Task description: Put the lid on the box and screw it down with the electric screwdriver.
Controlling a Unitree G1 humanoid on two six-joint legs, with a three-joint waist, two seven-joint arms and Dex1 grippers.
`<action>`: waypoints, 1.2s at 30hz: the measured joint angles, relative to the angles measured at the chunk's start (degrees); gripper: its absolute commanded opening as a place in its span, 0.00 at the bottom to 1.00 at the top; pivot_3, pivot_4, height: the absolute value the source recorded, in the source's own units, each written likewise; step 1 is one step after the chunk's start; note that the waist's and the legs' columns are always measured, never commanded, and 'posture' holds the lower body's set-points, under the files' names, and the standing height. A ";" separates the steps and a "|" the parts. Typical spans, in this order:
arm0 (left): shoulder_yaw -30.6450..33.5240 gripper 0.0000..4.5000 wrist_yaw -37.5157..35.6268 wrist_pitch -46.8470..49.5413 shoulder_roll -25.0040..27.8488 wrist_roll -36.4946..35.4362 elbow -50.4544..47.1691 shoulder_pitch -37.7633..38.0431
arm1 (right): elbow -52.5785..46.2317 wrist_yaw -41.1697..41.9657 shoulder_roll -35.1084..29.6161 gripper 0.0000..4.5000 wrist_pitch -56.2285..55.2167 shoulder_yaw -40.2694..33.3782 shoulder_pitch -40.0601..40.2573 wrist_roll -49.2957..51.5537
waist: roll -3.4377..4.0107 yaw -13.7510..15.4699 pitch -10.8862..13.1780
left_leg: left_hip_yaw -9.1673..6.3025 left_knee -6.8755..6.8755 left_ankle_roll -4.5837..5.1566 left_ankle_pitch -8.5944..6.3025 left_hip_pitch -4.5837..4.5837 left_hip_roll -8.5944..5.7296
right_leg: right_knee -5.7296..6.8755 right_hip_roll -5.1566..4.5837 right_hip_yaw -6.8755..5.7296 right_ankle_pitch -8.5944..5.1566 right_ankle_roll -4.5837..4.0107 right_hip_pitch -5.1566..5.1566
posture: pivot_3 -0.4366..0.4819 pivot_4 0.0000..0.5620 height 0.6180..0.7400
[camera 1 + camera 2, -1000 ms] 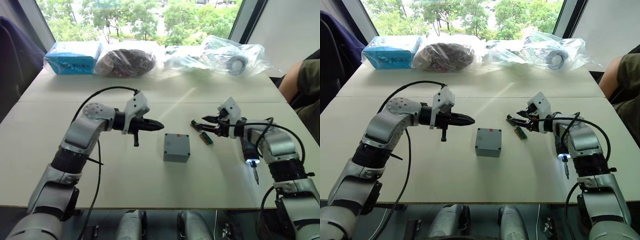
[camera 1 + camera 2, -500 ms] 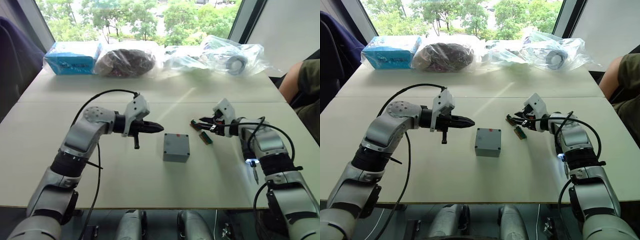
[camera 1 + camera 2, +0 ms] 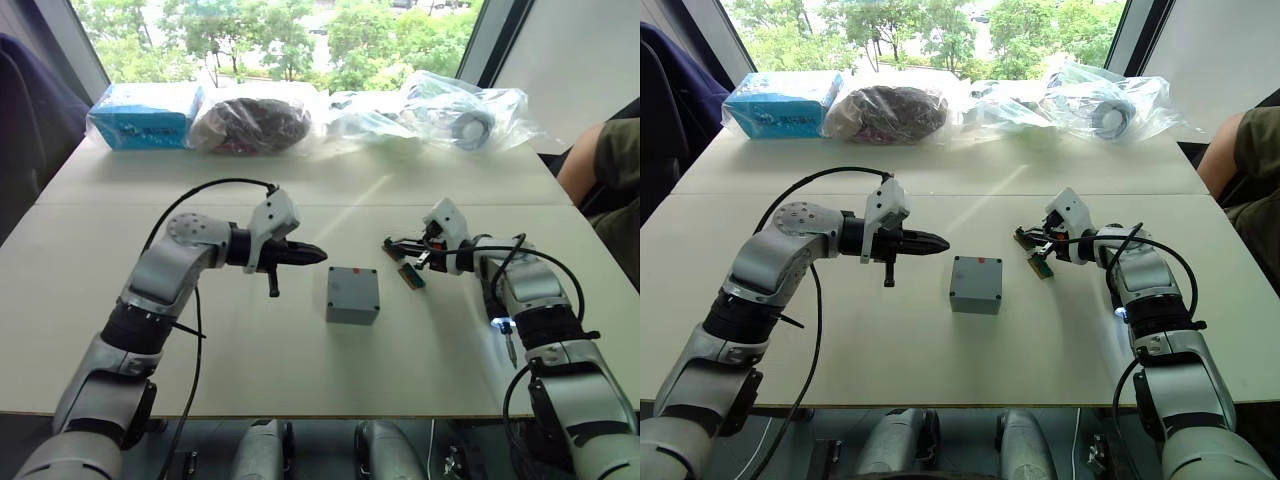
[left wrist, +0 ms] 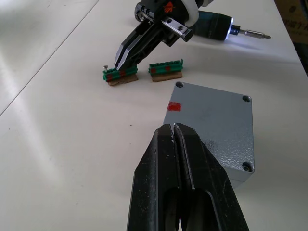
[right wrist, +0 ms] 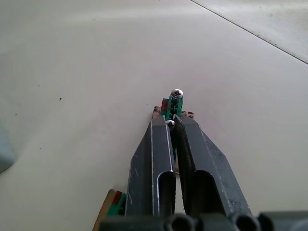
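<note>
1. Reaching farther toward the upper left of the frame than a second ago, the right pincer [image 3: 1040, 240] now sits with its tips on the farther of two green screw holders [image 4: 120, 75], while the left arm and the grey enclosure have not shifted.

2. Seen from the right wrist, the right pincer's fingers [image 5: 159, 144] are drawn almost together around a small screw [image 5: 169, 123] standing in the green holder; whether the screw is truly gripped is hard to say.

3. Clenched and carrying nothing, the left pincer [image 3: 318, 254] hovers just left of the box [image 3: 353, 294] at mid-frame.

4. With the lid [image 4: 209, 120] already seated on top, the box rests on the pale surface [image 3: 300, 370], a small red mark near one edge; the corner holes visible from the left wrist look unfilled, though that is a judgement at this size.

5. Lying on the surface at the right of the frame beside the right forearm, the electric screwdriver [image 3: 503, 320] has its white tip light glowing and is held by neither pincer.

6. Progress appears to stand at the lid being fitted; fetching screws, placing them in the corners and driving them all seem left to do.

7. A person's leg [image 3: 600, 160] shows at the right edge.
</note>
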 measured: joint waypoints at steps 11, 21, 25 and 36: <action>-0.03 0.00 0.03 -0.05 -0.04 0.02 0.13 0.00 | -2.85 1.72 -0.28 0.02 -0.93 -2.12 0.50 0.32 | 0.00 -0.01 0.00 | 0.00 0.00 0.00 0.00 0.00 0.00 | 0.00 0.00 0.00 0.00 0.00 0.00 | 0.48 0.27 1.00; 0.12 0.00 -1.57 1.17 1.65 -1.80 -1.04 1.21 | -22.31 1.37 -1.59 0.02 7.30 -7.60 6.26 7.93 | 0.01 0.04 0.00 | -0.13 -0.06 0.00 0.00 0.02 0.04 | 0.00 0.01 0.00 0.00 0.00 -0.01 | 0.48 0.27 1.00; 0.15 0.00 -3.23 2.47 3.18 -3.29 -3.07 1.81 | -31.98 1.16 -1.87 0.02 13.17 -8.25 9.78 11.66 | 0.01 0.05 0.00 | -0.14 -0.06 0.00 0.00 0.02 0.04 | 0.02 0.00 0.00 0.00 0.00 -0.01 | 0.48 0.27 1.00; -0.23 0.00 -6.04 2.79 5.47 -4.32 -4.85 2.94 | -43.92 -3.05 -1.78 0.02 21.14 -7.21 17.60 15.76 | 0.00 0.13 0.00 | -0.13 -0.04 0.00 0.00 0.05 0.01 | 0.03 0.00 0.00 0.00 -0.01 0.01 | 0.48 0.27 1.00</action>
